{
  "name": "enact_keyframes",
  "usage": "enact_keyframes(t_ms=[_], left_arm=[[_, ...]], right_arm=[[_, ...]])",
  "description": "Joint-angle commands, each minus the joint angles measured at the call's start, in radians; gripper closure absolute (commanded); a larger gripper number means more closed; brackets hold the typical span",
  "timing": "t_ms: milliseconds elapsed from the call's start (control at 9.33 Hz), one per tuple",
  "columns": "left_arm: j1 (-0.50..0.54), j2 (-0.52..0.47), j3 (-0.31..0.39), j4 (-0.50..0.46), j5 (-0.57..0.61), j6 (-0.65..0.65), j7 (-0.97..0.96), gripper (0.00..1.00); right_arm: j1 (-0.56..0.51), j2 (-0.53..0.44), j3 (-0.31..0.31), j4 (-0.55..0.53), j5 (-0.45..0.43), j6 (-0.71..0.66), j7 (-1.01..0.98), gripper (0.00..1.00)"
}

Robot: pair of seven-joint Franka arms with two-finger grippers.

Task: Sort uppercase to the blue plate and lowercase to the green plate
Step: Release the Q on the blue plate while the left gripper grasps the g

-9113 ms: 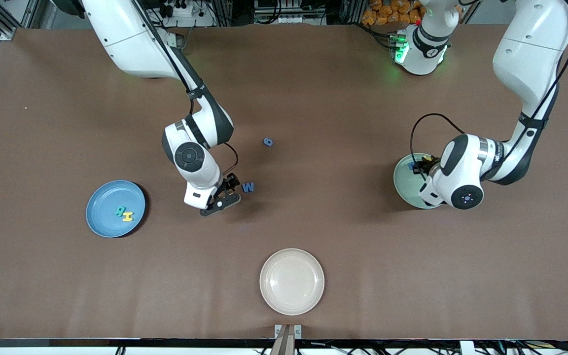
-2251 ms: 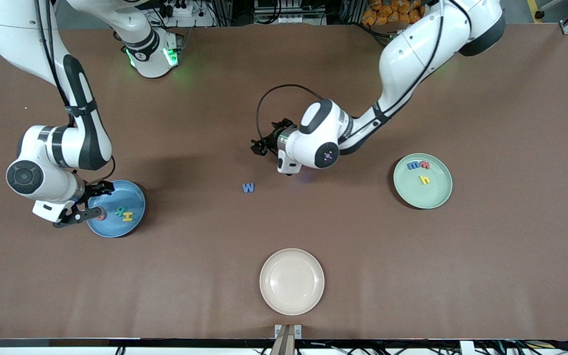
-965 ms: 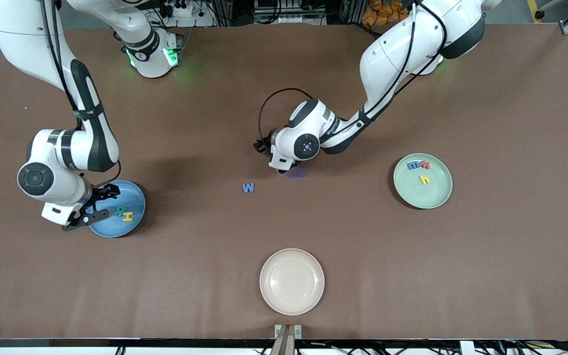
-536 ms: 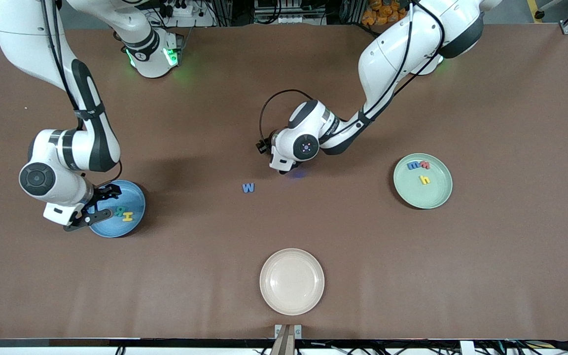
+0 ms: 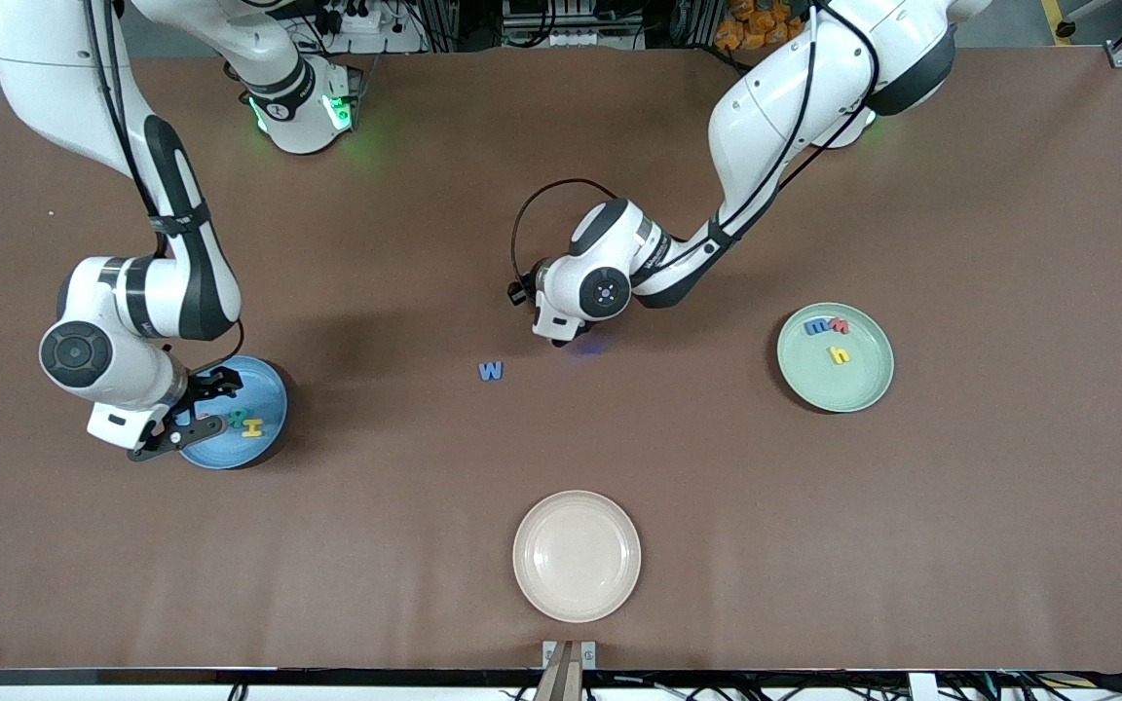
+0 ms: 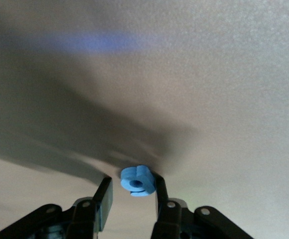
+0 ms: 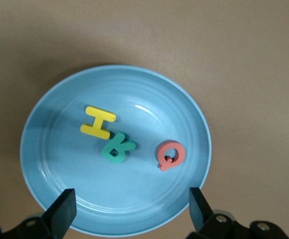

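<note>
Three capitals, yellow H (image 7: 98, 123), teal R (image 7: 117, 149) and red Q (image 7: 171, 155), lie in the blue plate (image 7: 60, 169) under the right gripper (image 7: 129, 211), its fingers spread wide and empty. The left gripper (image 6: 133, 195), low over mid-table, has its fingers around the blue g-like letter (image 6: 137, 180), one touching it; blue W (image 5: 491, 370) lies on the table nearer the front camera, and three lowercase letters sit in the green plate (image 5: 853, 385).

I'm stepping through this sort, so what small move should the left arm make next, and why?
Probably close the left claw on the blue g-like letter: the letter lies on the table between the open fingers, not yet pinched. The right claw hangs open over the blue plate, where the Q already lies.
</note>
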Motion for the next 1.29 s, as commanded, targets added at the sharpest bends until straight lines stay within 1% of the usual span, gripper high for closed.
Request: enact_keyframes(t_ms=[0,107,322,429,536,858,1072,1179], left_arm=[[-0.009,0.024,0.017,0.037,0.021,0.007,-0.018,0.66],[-0.008,0.022,0.019,0.037,0.021,0.007,-0.018,0.69],[-0.004,0.022,0.019,0.037,0.020,0.003,-0.020,0.78],[-0.004,0.022,0.020,0.037,0.018,-0.003,-0.020,0.80],[-0.004,0.021,0.020,0.037,0.018,-0.003,-0.020,0.85],[0.003,0.018,0.020,0.038,0.014,-0.015,-0.020,0.87],[0.023,0.016,0.020,0.076,0.006,-0.100,-0.018,0.87],[0.038,0.008,0.017,0.078,0.006,-0.121,-0.018,0.89]], right_arm=[[0.009,0.017,0.001,0.036,0.003,-0.010,-0.004,0.00],[0.021,0.017,0.001,0.042,0.004,-0.010,-0.002,0.00],[0.044,0.019,0.003,0.048,0.065,-0.011,0.007,0.00],[0.054,0.019,0.003,0.048,0.078,-0.013,0.009,0.00],[0.058,0.019,0.003,0.048,0.087,-0.012,0.021,0.00],[0.091,0.019,0.003,0.048,0.111,-0.013,0.065,0.00],[0.106,0.019,0.003,0.048,0.122,-0.013,0.091,0.00],[0.124,0.019,0.003,0.048,0.148,-0.013,0.108,0.00]])
